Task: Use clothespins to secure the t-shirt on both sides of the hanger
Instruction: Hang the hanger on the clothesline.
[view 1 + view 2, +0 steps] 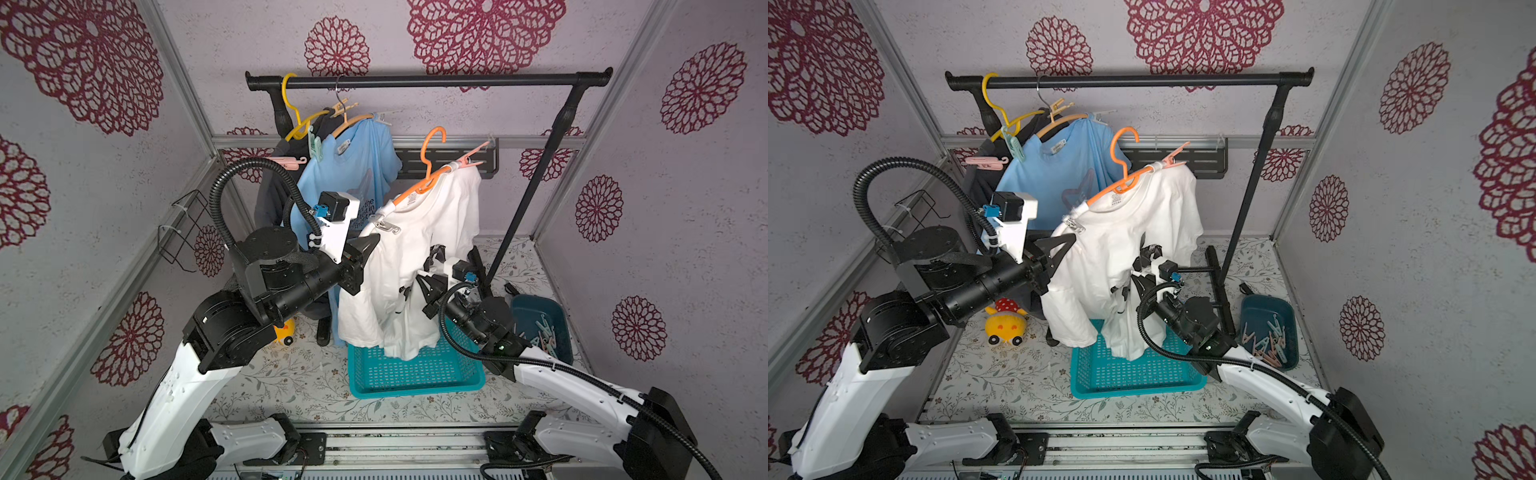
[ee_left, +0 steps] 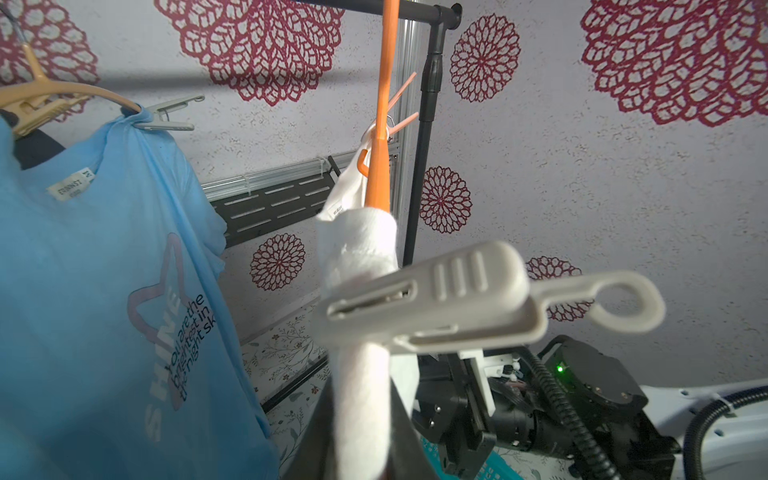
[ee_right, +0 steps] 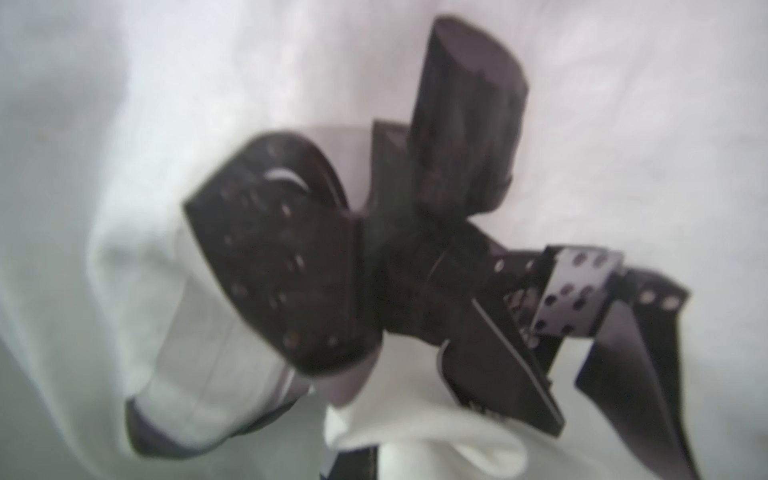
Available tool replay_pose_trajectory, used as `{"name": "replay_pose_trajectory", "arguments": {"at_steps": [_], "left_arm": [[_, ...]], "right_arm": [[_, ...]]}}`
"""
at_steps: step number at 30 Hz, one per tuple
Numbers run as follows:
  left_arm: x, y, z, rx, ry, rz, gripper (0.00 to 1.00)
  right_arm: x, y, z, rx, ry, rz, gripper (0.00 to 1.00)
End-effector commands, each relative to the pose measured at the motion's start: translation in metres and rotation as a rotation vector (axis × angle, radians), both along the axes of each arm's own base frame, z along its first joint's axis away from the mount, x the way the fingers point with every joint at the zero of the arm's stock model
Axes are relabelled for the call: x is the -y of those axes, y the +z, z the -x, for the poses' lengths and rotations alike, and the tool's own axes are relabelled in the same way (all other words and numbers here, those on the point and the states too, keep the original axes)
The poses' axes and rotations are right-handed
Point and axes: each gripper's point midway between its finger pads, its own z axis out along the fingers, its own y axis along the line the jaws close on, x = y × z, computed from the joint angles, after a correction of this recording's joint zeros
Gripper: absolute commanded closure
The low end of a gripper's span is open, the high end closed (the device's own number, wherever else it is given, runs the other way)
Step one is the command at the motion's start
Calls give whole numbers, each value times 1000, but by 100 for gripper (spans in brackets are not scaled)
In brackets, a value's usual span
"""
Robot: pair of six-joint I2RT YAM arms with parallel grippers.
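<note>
You are likely closing out the pinning step. The white t-shirt [image 1: 415, 249] is draping over the orange hanger [image 2: 384, 83], whose hook is sitting below the rail [image 1: 415, 81], not on it. A whitish clothespin [image 2: 428, 299] is biting the cloth at the hanger's near end, and a pink clothespin [image 1: 470, 160] is sitting at its far end. Your left gripper [image 1: 372, 243] is clamping the cloth-covered near end, just below the whitish pin. Your right gripper [image 1: 424, 282] is pressing into the shirt's folds with jaws together; whether cloth is caught between them you cannot tell. The next move is probably calling for checking both pins' bite, then hooking the hanger onto the rail without tugging the shirt.
</note>
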Motion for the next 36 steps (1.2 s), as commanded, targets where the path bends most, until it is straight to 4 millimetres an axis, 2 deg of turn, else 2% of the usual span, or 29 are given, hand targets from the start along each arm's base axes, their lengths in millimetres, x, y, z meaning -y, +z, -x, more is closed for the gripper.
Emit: {"name": "replay_pose_trajectory", "arguments": {"at_steps": [1,4,12,17,21,24,26,30,36], "left_arm": [[-9,30,-3,81,53,71,100],[-13,36,-10,101,98,74,100],[11,46,-39,104,113,38,100],[8,55,-60,111,157,48,100],[7,54,-82,111,201,43,100],[6,55,-91,115,222,53,100],[6,55,-95,126,231,47,100],[7,65,-96,144,228,69,100],[8,68,-100,162,241,75,100]], "right_arm": [[16,48,0,96,-83,-21,100],[20,60,-16,109,-154,13,100],[36,86,-65,124,-241,-27,100],[43,96,-97,134,-279,-48,100],[54,104,-122,174,-331,-102,100],[48,104,-138,197,-326,-97,100],[43,102,-146,216,-329,-71,100],[47,104,-162,217,-341,-83,100],[42,114,-166,244,-310,-108,100]]}}
